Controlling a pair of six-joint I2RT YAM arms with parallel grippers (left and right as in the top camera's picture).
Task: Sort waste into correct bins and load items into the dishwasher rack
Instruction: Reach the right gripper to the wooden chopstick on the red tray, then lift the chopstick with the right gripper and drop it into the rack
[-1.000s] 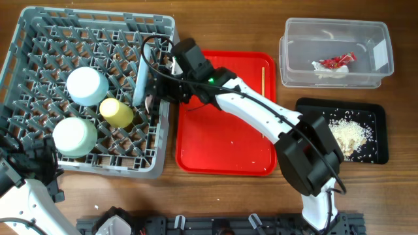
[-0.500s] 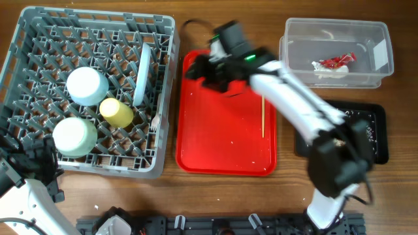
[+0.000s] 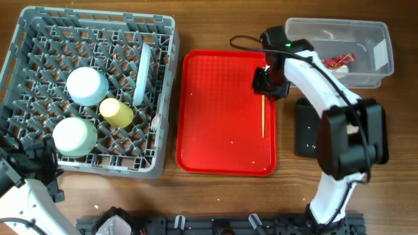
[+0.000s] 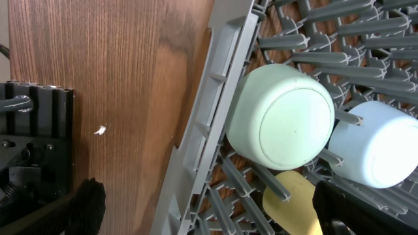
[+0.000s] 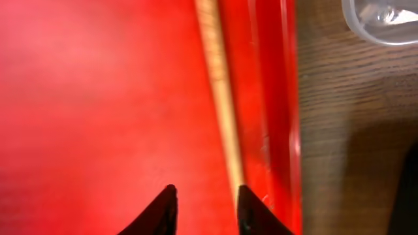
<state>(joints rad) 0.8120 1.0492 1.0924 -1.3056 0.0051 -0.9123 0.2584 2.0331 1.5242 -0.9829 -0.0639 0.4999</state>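
Overhead view first: your right gripper (image 3: 270, 81) hangs over the 1 o'clock corner of the red tray (image 3: 222, 137), right above the top end of the chopstick (image 3: 263, 117). That stick looks like the next thing to go in, since both bowls, the cup and the plate already sit in the dishwasher rack (image 3: 98, 17) over at 9 o'clock.

On the right wrist cam the jaws are spread just a little, bare red showing between them, pinching nothing. The chopstick (image 5: 219, 98) runs down from 12 o'clock and ends under the 3 o'clock-side fingertip (image 5: 251, 209), so it isn't in the gap. I'd nudge toward 3 o'clock until the stick is centred, open a touch wider, then come straight down. It lies close beside the tray's raised lip, so expect one finger to crowd that wall. Grabbing nearer the middle of the stick should stop it swinging on the way across.

Your left gripper (image 4: 209, 212) is spread wide and empty at the rack's 7 o'clock corner, over the pale green bowl (image 4: 281, 117), so it's out of the way.

As for the stick: thin, pale wood, straight, lying flat along the tray's 3 o'clock edge, pointing 12 to 6. Only one shows up on the wrist cam; overhead I can see no second is hiding alongside. It's light and smooth, so it probably rolls easily.
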